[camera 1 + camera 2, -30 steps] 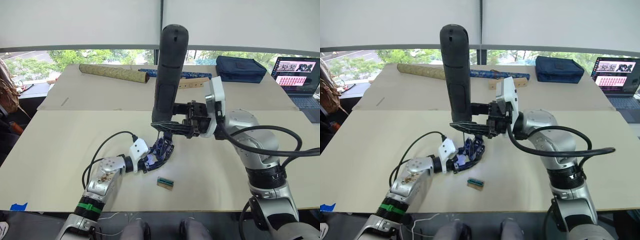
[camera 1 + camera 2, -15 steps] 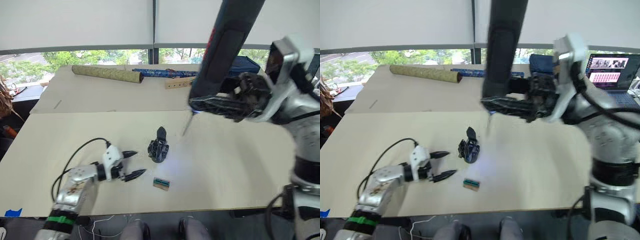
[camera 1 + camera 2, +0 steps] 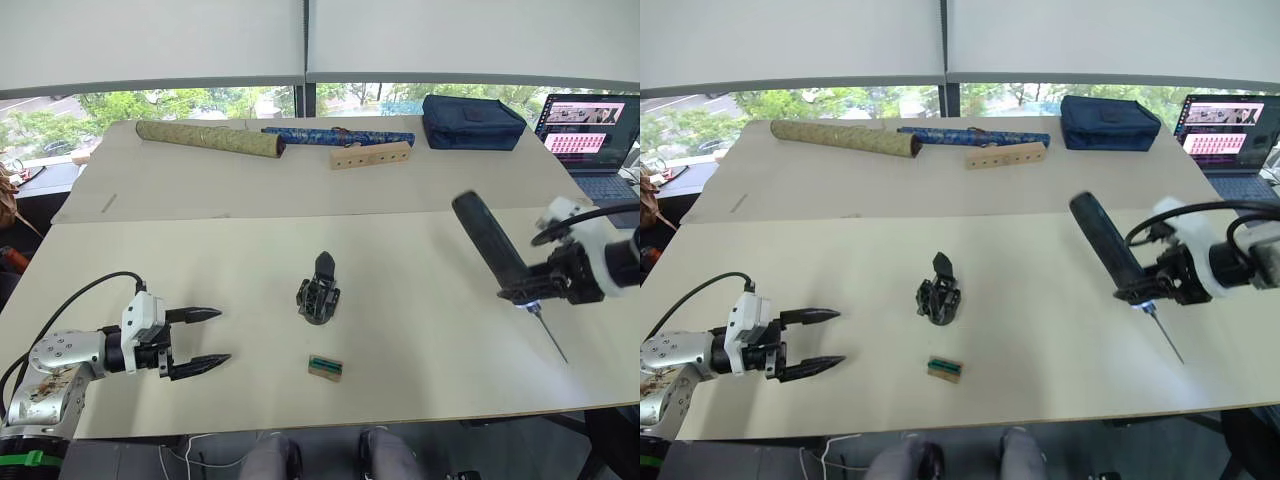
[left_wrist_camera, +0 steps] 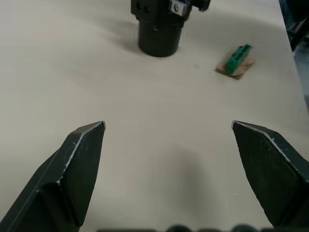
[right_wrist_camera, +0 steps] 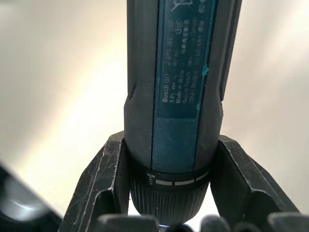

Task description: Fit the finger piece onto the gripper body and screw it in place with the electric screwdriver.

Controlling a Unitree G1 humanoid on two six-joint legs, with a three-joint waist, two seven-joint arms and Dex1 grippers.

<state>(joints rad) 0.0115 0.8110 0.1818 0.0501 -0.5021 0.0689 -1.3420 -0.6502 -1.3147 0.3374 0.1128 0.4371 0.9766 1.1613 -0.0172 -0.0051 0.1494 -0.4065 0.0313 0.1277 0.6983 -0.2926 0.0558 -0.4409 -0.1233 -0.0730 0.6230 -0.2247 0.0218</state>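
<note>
The gripper body (image 3: 318,298) stands on its round base in the middle of the table, nothing touching it. A black pointed finger piece (image 3: 323,266) sticks up from its top. My left gripper (image 3: 222,335) lies low on the table to its left, well apart, open and empty. In the left wrist view its fingertips (image 4: 91,137) point toward the gripper body (image 4: 159,29). Far to the right, my right gripper (image 3: 545,287) is shut on the electric screwdriver (image 3: 488,243). The handle tilts up and left, and the thin bit (image 3: 551,339) points down toward the table. The right wrist view shows the fingers (image 5: 104,179) clamped around the screwdriver (image 5: 176,87).
A small tan block with a green top (image 3: 326,366) lies just in front of the gripper body. Along the back are a tan roll (image 3: 208,139), a blue patterned roll (image 3: 335,134), a drilled wooden bar (image 3: 370,155), a navy bag (image 3: 472,108) and a laptop (image 3: 590,128).
My right arm has swung the screwdriver from above the gripper body down and far to the right. My left gripper has drawn back to the left, away from the gripper body.
</note>
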